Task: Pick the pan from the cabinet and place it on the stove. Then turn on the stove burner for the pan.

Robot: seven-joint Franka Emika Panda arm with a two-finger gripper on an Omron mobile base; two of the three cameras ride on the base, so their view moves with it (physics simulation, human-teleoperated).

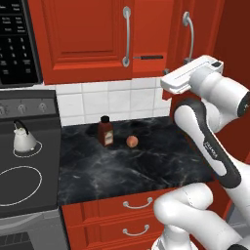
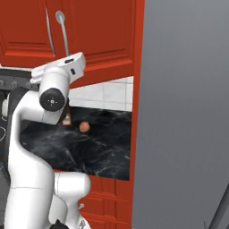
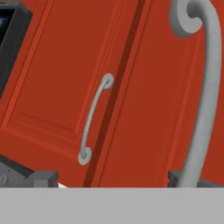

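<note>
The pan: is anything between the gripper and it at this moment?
Yes. The cabinet doors are in the way. The pan's black handle tip pokes out at the gap beside the right door. The gripper faces that door's handle.

right cabinet [image 2: 98, 31] door partly open | hand [image 2: 67, 67] near silver handle [image 2: 62, 31]

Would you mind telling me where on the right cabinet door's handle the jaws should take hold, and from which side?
Probably the lower part of the right door handle. It is a vertical bar standing off the partly open door, so come straight at the door front with one jaw on each side of the bar. The gripper is already close.
</note>
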